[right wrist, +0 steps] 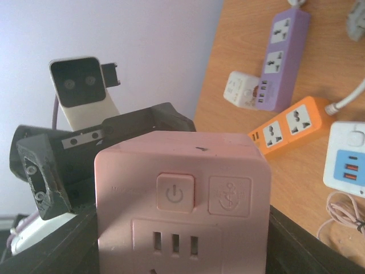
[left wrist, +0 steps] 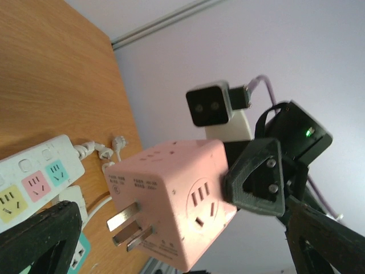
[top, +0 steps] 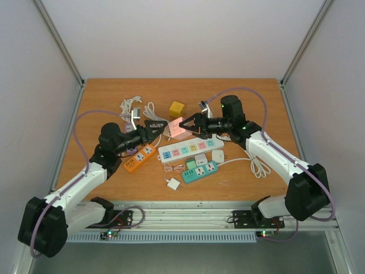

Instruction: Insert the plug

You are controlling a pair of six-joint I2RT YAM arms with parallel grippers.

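Plug cube (left wrist: 171, 194) appears rigid, light, smooth: grip flat sides. Right fingers (right wrist: 302, 248) clamp it; left fingers (left wrist: 40, 240) stand apart.

pink cube (left wrist: 171, 171), prongs (left wrist: 128, 228) pointing lower left, sits clamped in the right gripper (left wrist: 191, 191). left gripper (left wrist: 182, 245) fingers (left wrist: 40, 240) spread wide either side. white strip (left wrist: 34, 177) and cables (left wrist: 100, 151) lie on the table (left wrist: 51, 68).

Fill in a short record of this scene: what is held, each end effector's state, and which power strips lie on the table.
held item: pink cube adapter, prongs bare, lifted off the table
right end effector: shut on the adapter
left end effector: open, beside the adapter
strips on table: white strip, orange strip, teal strip, purple strip
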